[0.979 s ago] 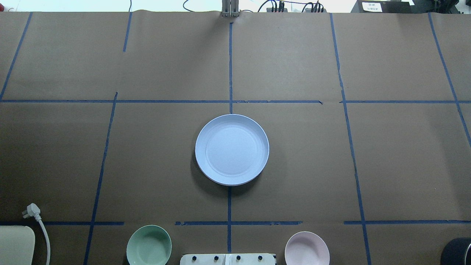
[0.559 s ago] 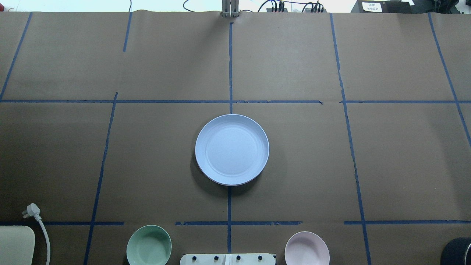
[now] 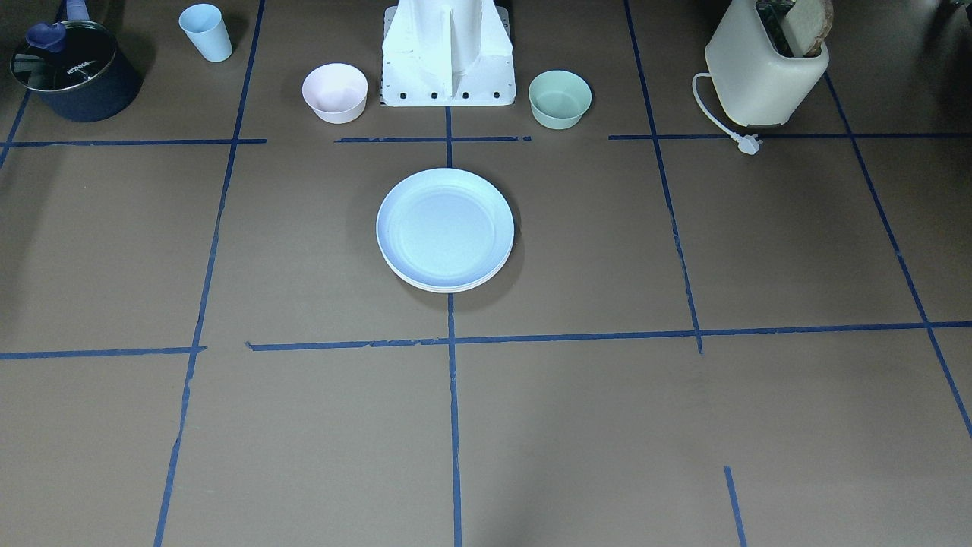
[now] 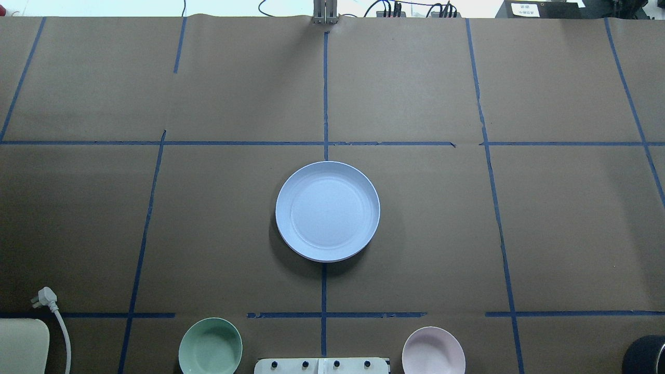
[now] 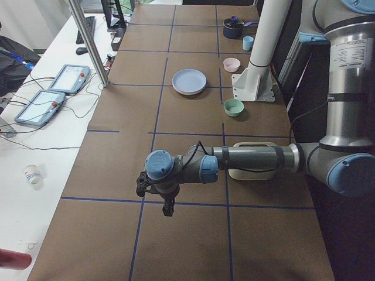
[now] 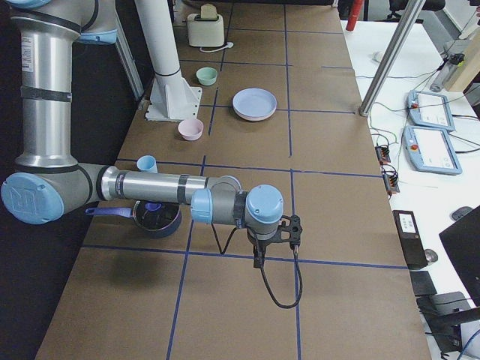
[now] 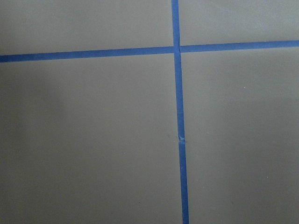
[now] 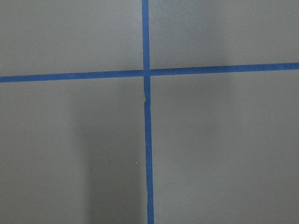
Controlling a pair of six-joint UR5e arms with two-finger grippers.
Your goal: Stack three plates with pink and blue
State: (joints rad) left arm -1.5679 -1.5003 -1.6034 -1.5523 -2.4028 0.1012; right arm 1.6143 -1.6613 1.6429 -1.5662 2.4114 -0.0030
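We have the pale blue plate (image 4: 327, 210) dead centre in the overhead view, sitting right on the vertical line of blue tape (image 4: 324, 93). It tops the stack (image 3: 448, 282). In the front-facing view paler rims peek out under its lower edge, and the lowest looks cream-white. The colour of the middle rim we cannot tell.

Over to the arms, and neither is anywhere near the plates. In the exterior left view the left gripper (image 5: 168, 209) hangs low in the frame, pointing down over the brown paper table (image 5: 193, 246) beside a tape crossing. The stack lies far off in the upper middle of that view. The gripper's jaws are wide open. In the exterior right view the right gripper (image 6: 259, 259) hangs in the lower middle of the frame, also pointing down. Its jaws are wide open too. Both wrist cameras show nothing but paper and crossed tape.

Along the top of the front-facing view, the small pink bowl (image 3: 335, 92) stands left of the white robot base (image 3: 448, 53) and the green bowl (image 3: 560, 99) right of it. At upper right stands a cream toaster (image 3: 763, 72) with its white plug (image 3: 749, 144) lying on the table. At upper left we see a dark lidded pot (image 3: 72, 72) and a pale blue cup (image 3: 206, 32).
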